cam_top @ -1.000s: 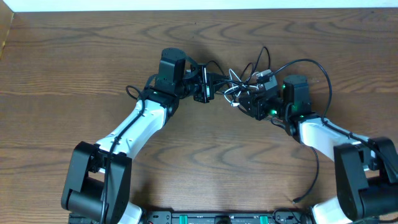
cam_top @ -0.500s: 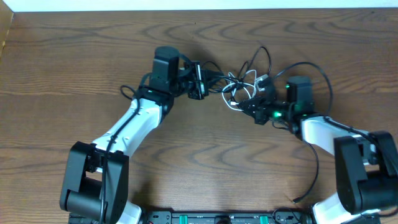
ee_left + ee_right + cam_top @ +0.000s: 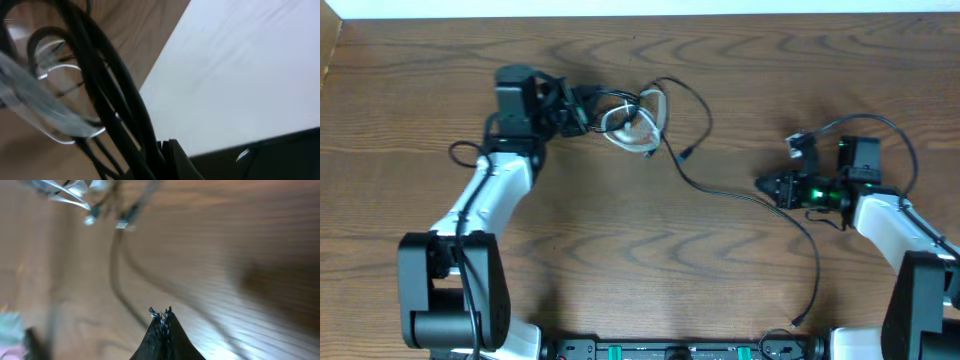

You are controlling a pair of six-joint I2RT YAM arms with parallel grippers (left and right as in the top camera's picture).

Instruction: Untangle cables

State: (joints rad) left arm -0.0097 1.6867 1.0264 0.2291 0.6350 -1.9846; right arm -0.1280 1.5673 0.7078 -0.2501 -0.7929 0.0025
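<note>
Cable bundle [image 3: 638,122] hangs just left of centre above the table [image 3: 620,260], clamped in the left gripper [image 3: 572,107].
Black and white loops are knotted just right of the left jaws, and black cords curve out of them in the wrist view. A long black cable [image 3: 730,196] trails right and near, passing just beside the right gripper [image 3: 770,186]. Its jaws are pressed together; I cannot tell whether they pinch the strand. Cords judged light, limp and slick. Best hold is a free run close to the knot, or a plug end [image 3: 687,154], not the loops.
</note>
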